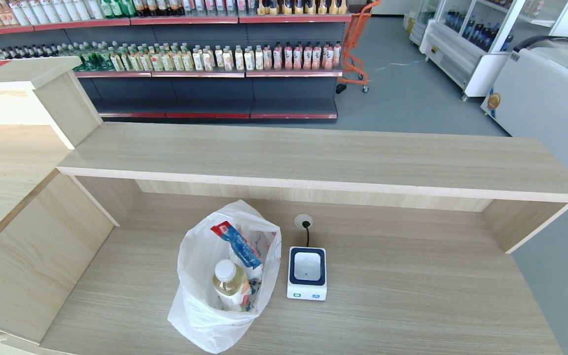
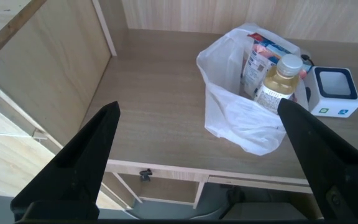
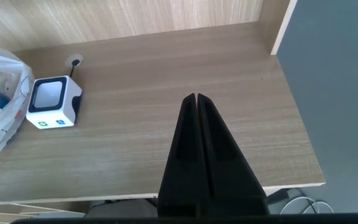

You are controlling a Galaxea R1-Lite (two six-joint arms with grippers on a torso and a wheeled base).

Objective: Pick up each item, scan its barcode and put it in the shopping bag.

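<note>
A white plastic shopping bag (image 1: 200, 301) stands open on the wooden counter, left of the scanner. Inside it I see a bottle of yellow drink with a white cap (image 1: 229, 283) and a red, white and blue packet (image 1: 238, 246). The same bag (image 2: 241, 118), bottle (image 2: 278, 78) and packet (image 2: 257, 56) appear in the left wrist view. The white and dark blue barcode scanner (image 1: 307, 272) sits beside the bag, its cable running to a hole behind it. My left gripper (image 2: 197, 155) is open, held high off the counter's near edge. My right gripper (image 3: 196, 99) is shut, empty, above the counter right of the scanner (image 3: 53, 102).
A raised wooden ledge (image 1: 313, 158) runs along the counter's far side, with side panels (image 1: 37, 251) at the left and right. The counter's right edge (image 3: 291, 106) drops to grey floor. Shelves of bottles (image 1: 205, 56) and freezers (image 1: 545, 93) stand in the shop beyond.
</note>
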